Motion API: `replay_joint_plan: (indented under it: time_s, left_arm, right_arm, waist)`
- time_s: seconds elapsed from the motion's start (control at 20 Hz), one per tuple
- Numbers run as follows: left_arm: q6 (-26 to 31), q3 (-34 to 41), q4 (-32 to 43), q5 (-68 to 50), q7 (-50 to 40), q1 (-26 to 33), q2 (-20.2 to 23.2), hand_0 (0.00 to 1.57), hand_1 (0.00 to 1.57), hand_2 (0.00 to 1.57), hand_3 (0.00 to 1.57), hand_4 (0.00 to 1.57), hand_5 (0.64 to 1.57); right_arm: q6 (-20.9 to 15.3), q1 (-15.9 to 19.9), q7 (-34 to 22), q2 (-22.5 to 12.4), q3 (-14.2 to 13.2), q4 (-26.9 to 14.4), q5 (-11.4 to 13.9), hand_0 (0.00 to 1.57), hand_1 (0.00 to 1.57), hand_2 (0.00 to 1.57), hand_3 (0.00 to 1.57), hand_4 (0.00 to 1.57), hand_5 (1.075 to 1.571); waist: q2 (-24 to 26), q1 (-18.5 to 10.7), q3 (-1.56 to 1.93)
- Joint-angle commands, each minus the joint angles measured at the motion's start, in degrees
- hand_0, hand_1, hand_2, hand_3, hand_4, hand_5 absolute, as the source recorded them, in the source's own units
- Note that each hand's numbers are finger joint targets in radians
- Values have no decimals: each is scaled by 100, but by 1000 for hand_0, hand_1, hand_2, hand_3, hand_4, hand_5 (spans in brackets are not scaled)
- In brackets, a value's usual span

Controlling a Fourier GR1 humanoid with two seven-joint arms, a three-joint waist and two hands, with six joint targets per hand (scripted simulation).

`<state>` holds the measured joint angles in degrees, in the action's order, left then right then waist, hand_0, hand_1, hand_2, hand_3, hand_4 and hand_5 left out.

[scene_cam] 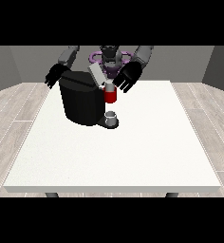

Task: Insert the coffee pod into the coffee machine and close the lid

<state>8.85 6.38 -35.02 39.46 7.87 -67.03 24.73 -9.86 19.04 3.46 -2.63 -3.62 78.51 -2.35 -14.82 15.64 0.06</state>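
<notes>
Robot hand (pixel 128 77) at the view's right is shown spread, fingers relaxed, nothing grasped, just above and to the right of the brew head. The white table (pixel 147 152) carries the black coffee machine (pixel 83 99), whose grey lid (pixel 97 74) is raised and tilted back. A red part (pixel 111 96), judged to be the coffee pod or its holder, is seen upright at the machine's front, below and to the left of this hand; which of the two cannot be told. A small grey cup (pixel 111 117) stands beneath it. The robot hand (pixel 55 75) at the view's left is held open behind the machine. The right-side hand is nearer the lid and is better placed to close it.
</notes>
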Motion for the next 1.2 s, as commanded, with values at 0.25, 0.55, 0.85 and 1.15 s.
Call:
replay_joint_plan:
  time_s: [0.25,0.55,0.85,1.15]
  left_arm:
    - [76,-24,49,105,39,-60,56,912,912,1022,865,363,1571]
    - [165,-383,82,449,202,198,-13,0,0,0,0,0,1571]
    - [394,-199,71,371,259,53,230,0,0,0,0,0,1571]
    - [282,-208,-35,429,346,221,157,0,0,0,0,0,1571]
  right_arm:
    - [114,2,-144,-121,-8,-38,-26,0,0,0,0,411,1571]
    - [-146,15,-165,64,77,54,86,0,0,0,0,360,1571]
    - [-126,-196,-11,107,140,-29,136,0,0,0,0,378,1571]
    - [90,-35,-116,-164,-185,-9,-162,0,0,0,0,381,1571]
  waist:
    - [8,75,-5]
    - [96,29,-6]
    - [186,-3,-6]
    - [237,-139,-5]
